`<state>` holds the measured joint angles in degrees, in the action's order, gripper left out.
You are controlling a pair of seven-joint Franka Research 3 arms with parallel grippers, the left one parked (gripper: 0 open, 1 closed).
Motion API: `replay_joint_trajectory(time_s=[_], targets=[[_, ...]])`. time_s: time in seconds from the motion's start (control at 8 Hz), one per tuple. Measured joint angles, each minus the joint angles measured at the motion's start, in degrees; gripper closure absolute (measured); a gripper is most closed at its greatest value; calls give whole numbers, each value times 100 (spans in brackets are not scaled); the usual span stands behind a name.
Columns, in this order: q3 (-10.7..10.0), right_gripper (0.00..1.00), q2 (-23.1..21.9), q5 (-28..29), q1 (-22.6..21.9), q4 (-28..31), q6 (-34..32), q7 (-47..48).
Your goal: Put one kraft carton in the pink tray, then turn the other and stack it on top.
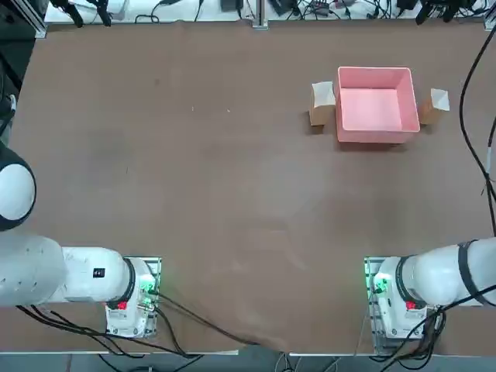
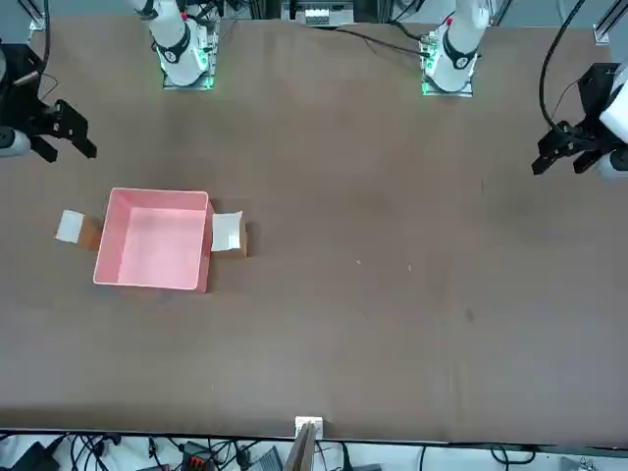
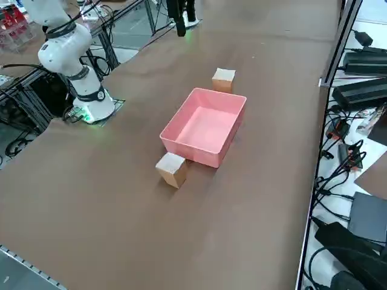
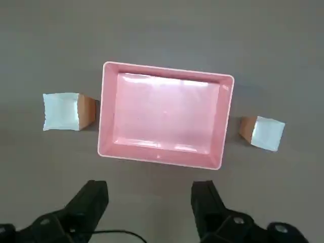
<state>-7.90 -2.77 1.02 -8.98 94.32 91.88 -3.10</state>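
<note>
Brown table (image 1: 194, 194): bears every item listed below.

Pink tray (image 1: 375, 103): rectangular, shallow, flat-bottomed; sits toward the far side of the table on the working arm's side. Nothing inside it. Status: neither placement nor stack done; the whole task is left.

Kraft cartons, two: one (image 1: 322, 103) just beside the tray's wall on the side toward the table's middle, pale face up; the other (image 1: 433, 105) just beside the opposite wall, toward the table's right edge. Both rest on the table, outside the tray, untouched.

Right gripper (image 4: 150, 197): held high above the table, pointing down, fingers spread wide with nothing between them. In the wrist view the tray lies just beyond the fingertips, one carton off to each side, all well apart from the fingers.
</note>
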Motion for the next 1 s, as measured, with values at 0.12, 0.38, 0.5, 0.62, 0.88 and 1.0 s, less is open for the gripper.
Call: replay_joint_trajectory(time_s=[0.12,0.38,0.5,0.62,0.88,1.0], targets=[[25,0,38,13,-34,1,-1,15],[142,0,201,41,-299,4,55,185],[184,0,370,43,-501,5,205,269],[202,0,562,43,-725,5,383,300],[216,0,981,44,-1172,7,805,332],[218,0,1212,43,-1344,7,1045,340]])
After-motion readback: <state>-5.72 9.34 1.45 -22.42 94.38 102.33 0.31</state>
